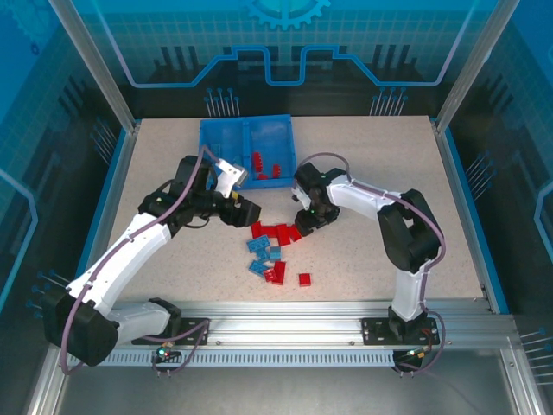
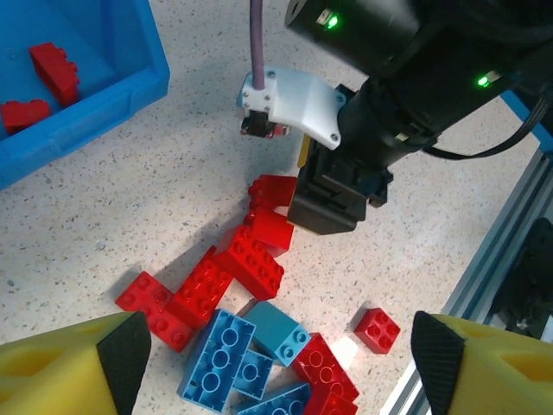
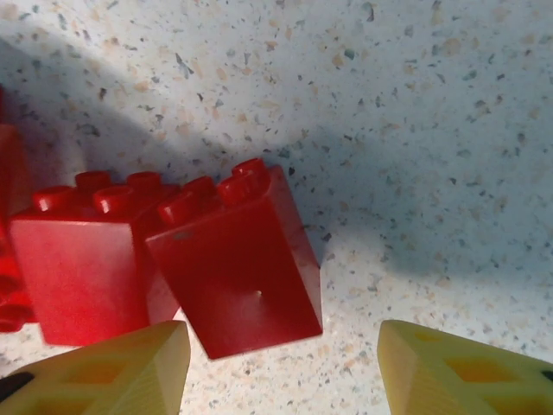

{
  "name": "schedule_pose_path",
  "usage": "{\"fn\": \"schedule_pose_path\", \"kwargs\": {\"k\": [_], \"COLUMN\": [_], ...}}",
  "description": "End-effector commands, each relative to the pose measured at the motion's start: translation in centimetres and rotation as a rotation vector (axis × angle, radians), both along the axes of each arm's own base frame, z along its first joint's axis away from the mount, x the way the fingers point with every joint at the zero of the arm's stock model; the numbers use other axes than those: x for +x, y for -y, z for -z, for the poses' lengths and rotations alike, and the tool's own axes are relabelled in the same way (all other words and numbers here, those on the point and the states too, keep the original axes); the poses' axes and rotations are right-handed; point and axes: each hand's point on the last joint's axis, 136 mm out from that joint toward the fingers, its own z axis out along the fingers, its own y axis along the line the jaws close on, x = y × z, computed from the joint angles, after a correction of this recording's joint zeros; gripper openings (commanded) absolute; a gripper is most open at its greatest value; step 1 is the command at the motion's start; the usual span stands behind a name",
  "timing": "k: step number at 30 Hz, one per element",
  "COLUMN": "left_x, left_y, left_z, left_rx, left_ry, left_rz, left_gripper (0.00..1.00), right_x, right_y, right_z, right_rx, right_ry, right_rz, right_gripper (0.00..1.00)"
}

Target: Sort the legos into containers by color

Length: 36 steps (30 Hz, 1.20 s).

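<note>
Top external view: a pale speckled bench (image 1: pixel 389 173) carries a shallow rectangular blue plastic bin (image 1: pixel 246 120) at 12 o'clock, split by a central divider into two compartments. Several small red plastic bricks (image 1: pixel 263 164) lie in the right compartment; what the left compartment holds is too hard to make out. Near the bench centre, at 6 o'clock from the bin, a loose pile (image 1: pixel 272 251) of small red and light blue plastic bricks lies on the surface. A lone red brick (image 1: pixel 304 279) lies at 5 o'clock from it. The left claw (image 1: pixel 249 209) hangs at 10 o'clock from the pile, and the right claw (image 1: pixel 307 216) sits low at 1 o'clock, over red pieces.

Left wrist view: the left claw's yellow fingers (image 2: pixel 78 367) stand wide apart, released, with nothing between them but the pile below.

Right wrist view: the right claw's yellow fingers (image 3: pixel 112 372) are parted either side of a red block (image 3: pixel 242 268) lying on the bench. A clear gap shows at the 3 o'clock finger, so the block is not clenched. A second red block (image 3: pixel 78 268) touches it at 9 o'clock
</note>
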Motion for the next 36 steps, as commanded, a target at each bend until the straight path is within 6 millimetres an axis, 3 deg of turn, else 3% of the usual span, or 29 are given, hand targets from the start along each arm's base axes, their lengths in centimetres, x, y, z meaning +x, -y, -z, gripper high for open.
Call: {"fn": "schedule_pose_path", "kwargs": {"k": [1,8,14,17,23,26,30,33,36], "left_x": [0.1,0.1,-0.1,-0.4,-0.7,-0.4,-0.1,0.0,0.1], "left_y": [0.7,0.8,0.6,0.5,0.3,0.3,0.5,0.6,0.4], "left_z": [-0.5,-0.1,0.4,0.7,0.5,0.2,-0.1,-0.6,-1.1], "left_rx": [-0.026,-0.035,-0.029,-0.026,-0.036,-0.045,-0.069,-0.102,-0.133], "left_ry": [0.015,0.012,0.009,0.008,0.029,0.037,0.045,0.057,0.074], "left_rz": [0.031,0.022,0.014,0.018,0.011,0.001,-0.012,-0.029,-0.064], "left_gripper": [0.88,0.99,0.99,0.99,0.99,0.99,0.99,0.99,0.99], "right_x": [1.0,1.9,2.0,2.1,2.6,3.9,7.4,10.7,13.7], "right_y": [-0.5,-1.4,-1.5,-1.5,-3.4,-5.1,-7.7,-9.0,-9.8], "right_z": [0.2,1.4,1.0,-1.1,-9.1,-13.0,-16.8,-17.6,-17.1], "right_rx": [0.023,0.032,0.041,0.055,0.247,0.351,0.449,0.444,0.401], "right_ry": [0.004,-0.013,-0.013,0.025,0.156,0.238,0.341,0.394,0.424], "right_rz": [0.004,-0.004,-0.006,0.001,0.054,0.082,0.115,0.143,0.168], "right_gripper": [0.61,0.49,0.36,0.3,0.29,0.29,0.3,0.3,0.29]}}
